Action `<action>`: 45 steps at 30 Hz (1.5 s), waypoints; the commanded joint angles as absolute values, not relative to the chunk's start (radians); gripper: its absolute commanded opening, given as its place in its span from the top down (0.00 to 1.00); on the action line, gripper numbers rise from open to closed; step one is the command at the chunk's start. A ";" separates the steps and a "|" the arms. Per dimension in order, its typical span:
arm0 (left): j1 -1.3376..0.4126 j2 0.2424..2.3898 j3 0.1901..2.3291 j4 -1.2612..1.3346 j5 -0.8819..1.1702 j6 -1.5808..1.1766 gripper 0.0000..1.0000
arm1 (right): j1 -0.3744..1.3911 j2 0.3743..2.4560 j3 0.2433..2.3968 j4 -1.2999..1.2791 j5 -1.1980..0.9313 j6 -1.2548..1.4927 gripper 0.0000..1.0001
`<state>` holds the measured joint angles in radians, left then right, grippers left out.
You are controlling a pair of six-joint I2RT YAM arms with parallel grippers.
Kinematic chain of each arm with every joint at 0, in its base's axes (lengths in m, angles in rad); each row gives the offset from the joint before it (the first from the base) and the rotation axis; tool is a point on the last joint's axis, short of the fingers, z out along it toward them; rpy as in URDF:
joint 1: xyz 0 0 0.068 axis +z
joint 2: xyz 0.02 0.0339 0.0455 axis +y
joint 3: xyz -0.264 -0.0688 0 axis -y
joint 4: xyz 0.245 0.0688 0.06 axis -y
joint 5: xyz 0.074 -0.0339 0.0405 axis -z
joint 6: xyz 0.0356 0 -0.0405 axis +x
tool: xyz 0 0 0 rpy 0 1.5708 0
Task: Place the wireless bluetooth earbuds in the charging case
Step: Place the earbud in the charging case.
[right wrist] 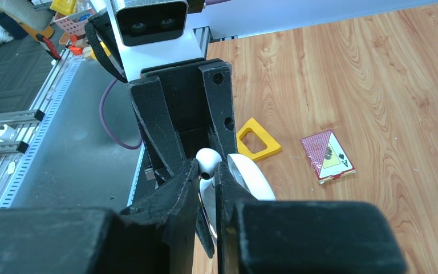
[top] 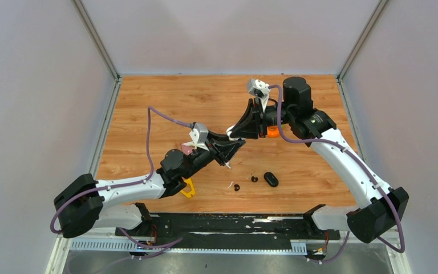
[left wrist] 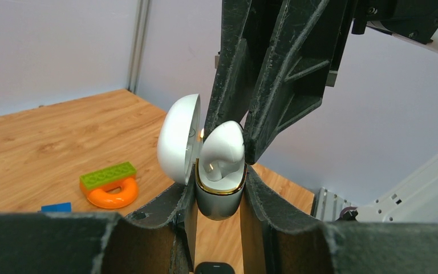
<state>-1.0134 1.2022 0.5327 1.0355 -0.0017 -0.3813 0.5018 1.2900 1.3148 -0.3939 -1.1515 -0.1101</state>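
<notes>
White bud (left wrist: 223,149) is pinched between the fingers of the right claw (right wrist: 207,171), which comes in from above in the left wrist view. Its rounded head is up and its lower part sits in the mouth of the case (left wrist: 219,201), inside the gold rim. Cannot tell whether it is fully seated.

The case is upright, clamped at its sides by the left claw (left wrist: 219,191). Both claws are closed on what they carry. The lid (left wrist: 177,140) is swung open and stands left of the bud, just beside one right-claw finger. The two claws meet tip to tip over the middle of the desk (top: 148,103), and wood shows below the case.

On the desk, nearer the arm bases than the claws, lie two black buds (top: 237,187), apart from each other, with a black oval (top: 271,179) just to their right.

Other items:
- a yellow triangle (right wrist: 256,140) lies near a playing card (right wrist: 326,155);
- a green block (left wrist: 108,174) touches an orange ring (left wrist: 114,197).
</notes>
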 commanded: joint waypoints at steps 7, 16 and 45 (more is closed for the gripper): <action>-1.017 1.159 0.579 1.088 -0.026 -0.370 1.00 | 0.508 1.258 1.291 -0.417 -1.134 -0.174 0.83; -1.017 1.161 0.568 1.094 -0.023 -0.376 1.00 | 0.509 1.261 1.311 -0.449 -1.109 -0.203 0.76; -1.017 1.175 0.553 0.996 0.110 -0.353 1.00 | 0.507 1.250 1.543 -0.790 -0.974 -0.440 0.33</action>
